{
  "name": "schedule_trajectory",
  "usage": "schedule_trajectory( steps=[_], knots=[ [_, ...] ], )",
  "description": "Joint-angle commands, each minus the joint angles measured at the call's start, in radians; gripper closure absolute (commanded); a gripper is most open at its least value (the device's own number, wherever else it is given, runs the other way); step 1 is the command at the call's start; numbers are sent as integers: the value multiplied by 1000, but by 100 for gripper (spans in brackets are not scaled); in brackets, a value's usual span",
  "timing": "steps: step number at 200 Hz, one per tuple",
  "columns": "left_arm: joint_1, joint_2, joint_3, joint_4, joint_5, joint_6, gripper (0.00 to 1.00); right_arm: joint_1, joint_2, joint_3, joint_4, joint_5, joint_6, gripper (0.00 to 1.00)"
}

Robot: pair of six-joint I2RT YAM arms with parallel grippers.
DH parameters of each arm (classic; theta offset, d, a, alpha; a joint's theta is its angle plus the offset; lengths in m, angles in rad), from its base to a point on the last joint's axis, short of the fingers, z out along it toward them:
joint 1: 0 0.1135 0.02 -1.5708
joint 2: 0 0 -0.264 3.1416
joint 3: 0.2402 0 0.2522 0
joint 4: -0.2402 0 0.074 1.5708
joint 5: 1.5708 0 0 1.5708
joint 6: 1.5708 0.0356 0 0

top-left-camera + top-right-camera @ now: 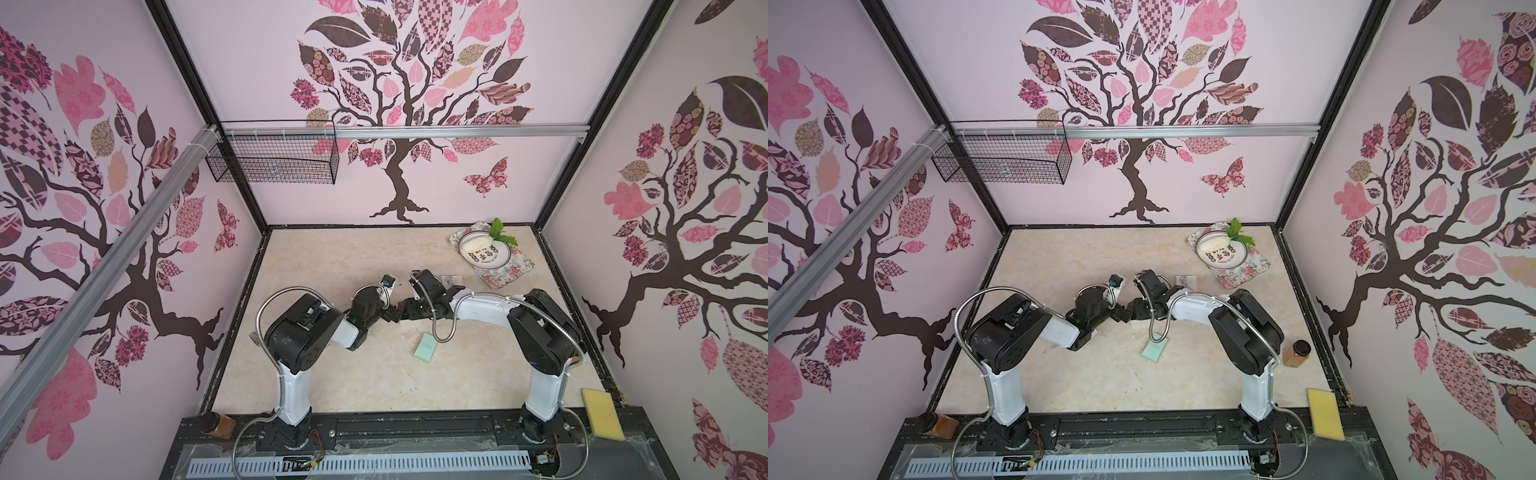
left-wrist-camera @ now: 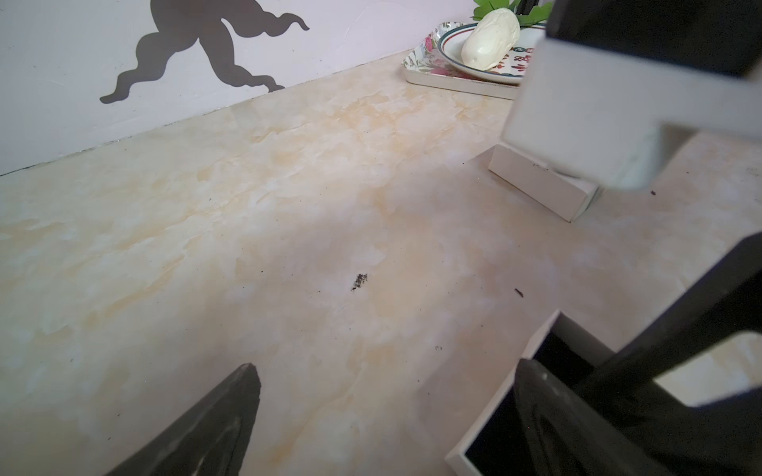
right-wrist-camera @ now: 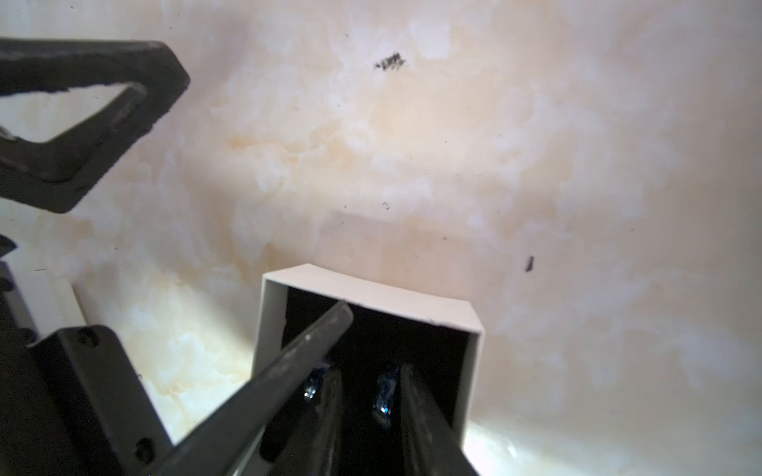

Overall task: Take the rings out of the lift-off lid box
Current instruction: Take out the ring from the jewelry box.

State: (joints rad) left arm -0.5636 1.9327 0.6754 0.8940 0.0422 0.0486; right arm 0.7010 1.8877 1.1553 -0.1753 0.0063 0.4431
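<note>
So the open box [image 3: 371,294] sits mid-table [image 3: 536,144], white walls and black lining, lid already off. I reckon the flat white piece [image 2: 536,181] lying just beyond it is that lid. In both top views the box is hidden under the wrists.

The right claw [image 3: 367,371] is poked down inside with its jaws a small way apart, and I can't make out anything clamped between them. Two bluish glints down by its fingers are what I take for rings [image 3: 383,402]. One hugs the inner face of a finger and the other sits outside the opposite finger. Any more rings are lost in the dark lining.

The left claw [image 2: 387,366] is spread wide and holding nothing. One finger [image 3: 313,342] is dipped in over the box wall and its mate is out over bare table.

My take on doing this pick well:
- Shift the jaws so the glint by the inner face ends up properly between them.
- Close gently, then lift straight up so the ring clears the wall.
- Thin bands slip easily — go slow.

That left finger looks handy for stopping the box riding up, but it crowds the opening — mind the two claws don't bump.
</note>
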Motion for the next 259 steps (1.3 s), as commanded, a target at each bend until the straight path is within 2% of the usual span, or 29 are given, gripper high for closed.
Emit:
schedule_trajectory(
  steps=[1, 129, 181, 259],
  knots=[
    [-3, 18, -10, 16, -3, 0, 2, 9, 33, 40, -73, 79, 1, 71],
    [-6, 24, 22, -45, -10, -1, 2, 29, 45, 69, -124, 121, -35, 69],
    [-10, 26, 35, -67, -14, 2, 2, 28, 59, 67, -134, 133, -34, 78],
    [-9, 27, 42, -79, -14, 2, 2, 28, 45, 70, -142, 142, -49, 97]
  ],
)
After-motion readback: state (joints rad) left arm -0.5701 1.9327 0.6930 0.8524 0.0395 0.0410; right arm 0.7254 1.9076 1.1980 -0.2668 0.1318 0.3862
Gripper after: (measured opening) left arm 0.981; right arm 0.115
